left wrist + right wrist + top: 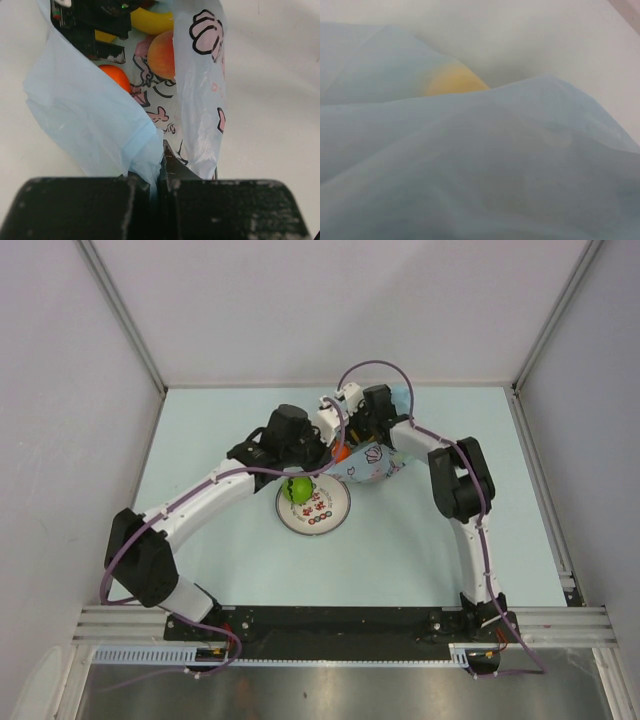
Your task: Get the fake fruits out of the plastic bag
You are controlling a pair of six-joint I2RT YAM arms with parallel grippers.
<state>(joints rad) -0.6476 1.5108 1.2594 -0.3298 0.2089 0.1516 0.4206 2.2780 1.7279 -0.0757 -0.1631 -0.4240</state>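
Observation:
The light-blue plastic bag [372,466] lies just behind the plate, its mouth held open. My left gripper [325,451] is shut on the bag's near edge [145,150]; in the left wrist view its jaws [161,172] pinch the film. Inside the bag are a yellow banana [150,21], a peach-coloured fruit [162,54] and an orange [116,77]. My right gripper [349,434] reaches into the bag's mouth from the far side and shows as black parts [85,22]. In the right wrist view, bag film [480,165] hides its fingers and the banana [452,81] shows through. The green fruit [297,489] sits on the plate.
The round white plate [330,514] with red-and-dark markings lies in front of the bag at the table's middle. Grey walls enclose the table on three sides. The arm bases stand at the near edge.

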